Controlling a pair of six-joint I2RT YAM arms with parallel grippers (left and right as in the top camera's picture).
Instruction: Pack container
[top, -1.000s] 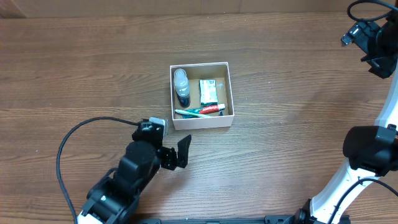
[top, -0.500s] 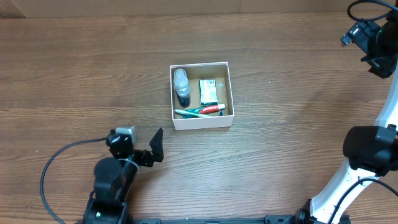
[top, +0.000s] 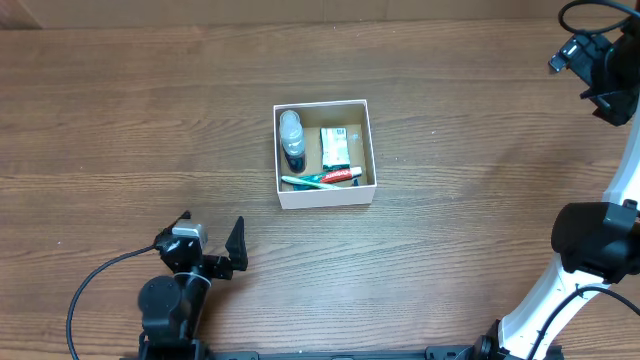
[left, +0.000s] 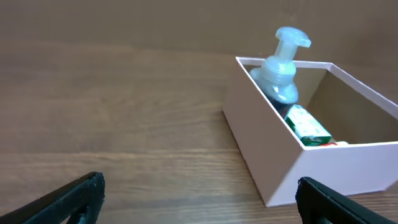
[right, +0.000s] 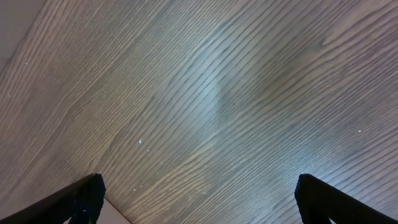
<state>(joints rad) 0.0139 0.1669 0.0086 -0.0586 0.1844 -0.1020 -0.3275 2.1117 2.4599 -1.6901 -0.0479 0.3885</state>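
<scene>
Backing off with left gripper (top: 212, 232) spread wide and empty, put container (top: 325, 194) well ahead to its right, toiletries (top: 335, 147) already inside; held right gripper (right: 199, 202) agape, empty. Likely finished packing.

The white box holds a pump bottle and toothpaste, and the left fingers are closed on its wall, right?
No, the left fingers are open, apart from the white box, as the overhead view shows. The pump bottle and toothpaste are inside.
</scene>
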